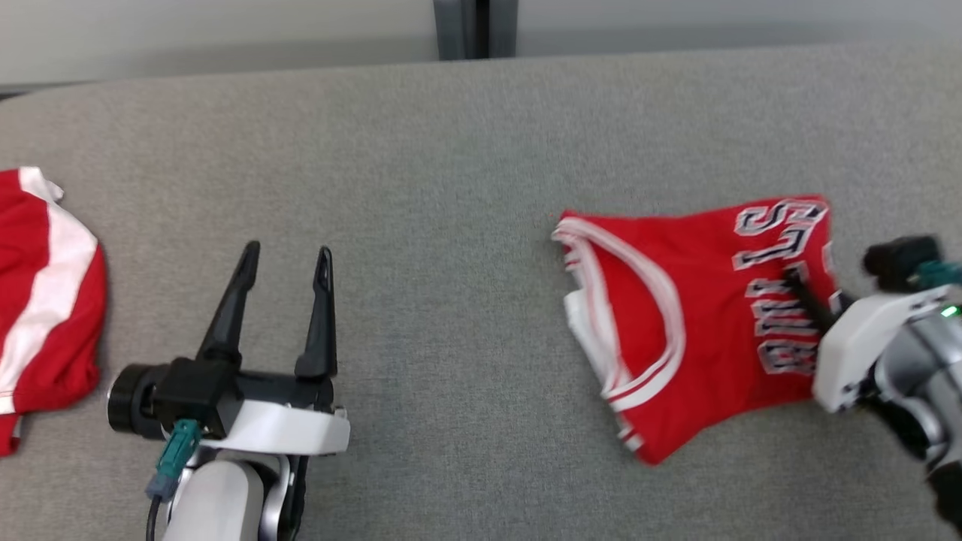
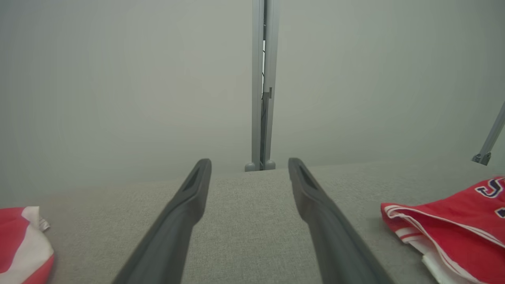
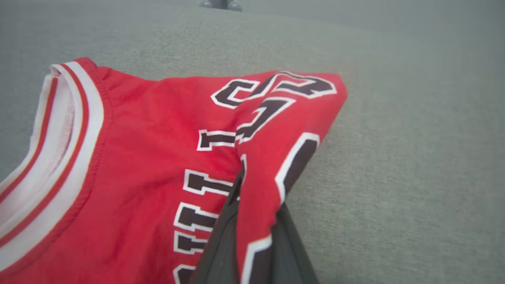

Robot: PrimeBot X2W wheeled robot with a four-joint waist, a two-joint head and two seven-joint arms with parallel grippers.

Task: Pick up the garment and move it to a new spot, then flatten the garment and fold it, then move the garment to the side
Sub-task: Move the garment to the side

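Observation:
The garment (image 1: pixel 676 315) is a red jersey with white trim and dark lettering, lying fairly flat at the right of the grey table (image 1: pixel 466 150). My right gripper (image 1: pixel 798 284) reaches over its right edge and is shut on a pinched fold of the garment (image 3: pixel 256 173), the red cloth squeezed between the two dark fingers (image 3: pixel 221 244). Over at the lower left my left gripper (image 1: pixel 289 259) stands open above bare cloth-covered table, holding nothing. From the left wrist view its fingers (image 2: pixel 189 209) are spread wide, and the garment (image 2: pixel 453 228) lies off to the right.
A second red and white garment (image 1: pixel 45 300) lies bunched at the table's left edge, also seen as a red heap (image 2: pixel 23 244) in the left wrist view. A grey post (image 1: pixel 473 26) stands behind the table's far edge, before a pale wall.

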